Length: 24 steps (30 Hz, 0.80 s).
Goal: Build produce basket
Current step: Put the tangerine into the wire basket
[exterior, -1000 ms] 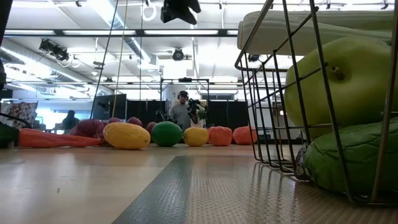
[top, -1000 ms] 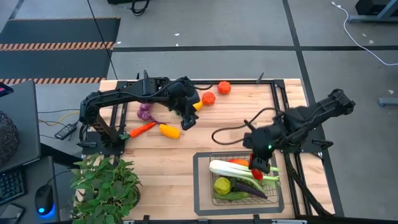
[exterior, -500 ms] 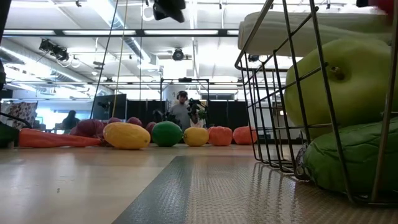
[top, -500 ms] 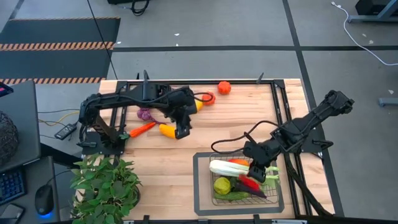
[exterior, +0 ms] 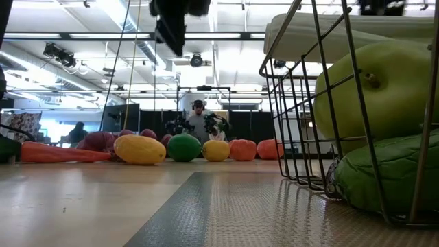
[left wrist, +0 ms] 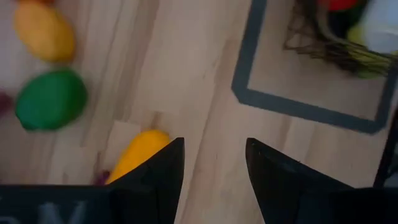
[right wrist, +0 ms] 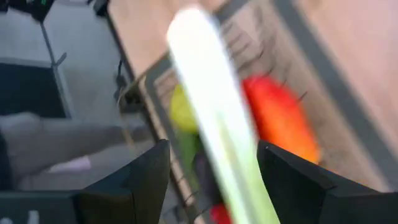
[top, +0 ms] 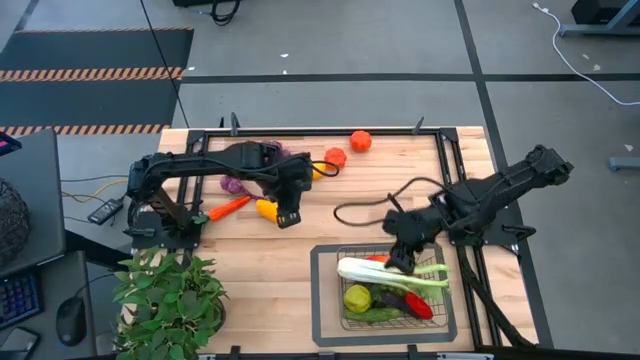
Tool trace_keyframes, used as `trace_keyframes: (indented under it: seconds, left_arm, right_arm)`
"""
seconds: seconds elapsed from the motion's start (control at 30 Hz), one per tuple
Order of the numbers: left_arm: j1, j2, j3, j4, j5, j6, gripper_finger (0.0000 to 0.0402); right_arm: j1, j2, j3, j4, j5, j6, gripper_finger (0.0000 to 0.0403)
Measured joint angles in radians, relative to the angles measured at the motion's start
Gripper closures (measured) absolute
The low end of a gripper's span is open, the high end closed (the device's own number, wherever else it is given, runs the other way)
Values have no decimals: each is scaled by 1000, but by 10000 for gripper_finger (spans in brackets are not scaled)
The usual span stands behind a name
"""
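The wire basket stands at the near right of the table. In it lie a leek, a yellow-green fruit, a dark eggplant and a red pepper. My right gripper hovers open over the basket's far side, the leek and an orange-red tomato below it. My left gripper stands open above the table, just right of a yellow fruit. A lime, a lemon, a carrot, grapes and two tomatoes lie farther off.
A leafy potted plant stands at the table's near left corner. A black cable loops over the table between the arms. The black rail frame runs around the tabletop. Bare wood lies between the loose produce and the basket.
My right gripper has come down over the basket with a red pepper and let it go. The pepper now lies at the basket's near right, and the gripper has drawn back toward the far side. My left gripper has sunk and moved toward the near edge, beside the yellow fruit.
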Motion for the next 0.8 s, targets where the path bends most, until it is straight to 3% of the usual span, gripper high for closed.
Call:
trace_keyframes:
  seconds: [0.27,0.43,0.57,0.8]
  left_arm:
    - [9,0,-136,28,-9,-138,216]
    - [-4,0,-151,133,-40,-279,216]
    - [-36,-8,-151,272,-57,-449,216]
    - [-64,-58,-151,441,-161,-544,216]
  right_arm:
    - [-231,-15,0,-3,46,-240,158]
    - [-395,-15,0,9,151,-349,158]
    - [-543,-11,0,32,106,-439,157]
    - [-758,14,1,62,46,-540,147]
